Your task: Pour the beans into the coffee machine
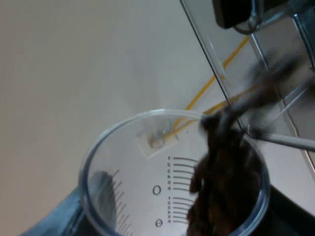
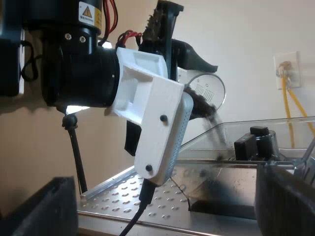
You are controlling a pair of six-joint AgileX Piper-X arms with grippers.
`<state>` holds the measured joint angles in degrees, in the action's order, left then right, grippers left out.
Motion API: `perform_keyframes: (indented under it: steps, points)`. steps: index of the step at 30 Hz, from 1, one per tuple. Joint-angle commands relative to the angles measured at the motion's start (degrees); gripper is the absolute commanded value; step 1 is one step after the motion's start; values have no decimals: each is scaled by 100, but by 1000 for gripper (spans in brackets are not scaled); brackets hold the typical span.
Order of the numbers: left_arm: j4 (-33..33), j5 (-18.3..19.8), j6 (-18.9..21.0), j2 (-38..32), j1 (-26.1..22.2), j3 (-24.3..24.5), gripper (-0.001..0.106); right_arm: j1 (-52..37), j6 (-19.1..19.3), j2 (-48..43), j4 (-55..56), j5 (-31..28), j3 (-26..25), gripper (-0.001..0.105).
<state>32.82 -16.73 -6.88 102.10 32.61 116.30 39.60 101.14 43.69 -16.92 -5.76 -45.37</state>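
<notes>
My left gripper clamps the glass, tipped mouth-first toward the hopper. Beans spill off its lip over the clear wall, so tilting further that way should empty it. My right gripper, fingers wide apart and empty, hangs in front of the machine.

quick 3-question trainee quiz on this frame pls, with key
1. True or false: the measuring glass is standing upright.
2. Where are the beans falling? A) into a mug B) into the clear hopper C) onto the floor
3. Fill in: the left hand is shut on the ____.
Key: 1 false, it is tipped over; 2 B; 3 measuring glass.
</notes>
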Motion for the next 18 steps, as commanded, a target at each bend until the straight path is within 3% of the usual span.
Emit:
perform_keyframes:
  steps: [1, 8, 18]
  points:
    - [-100, 29, -144, -20, 37, 19, 33, 9, 17, -40, -87, 3, -28, 78]
    - [-100, 137, -887, -20, 37, 19, 33, 9, 17, -40, -87, 3, -28, 78]
    - [-100, 162, -924, -20, 37, 19, 33, 9, 17, -40, -87, 3, -28, 78]
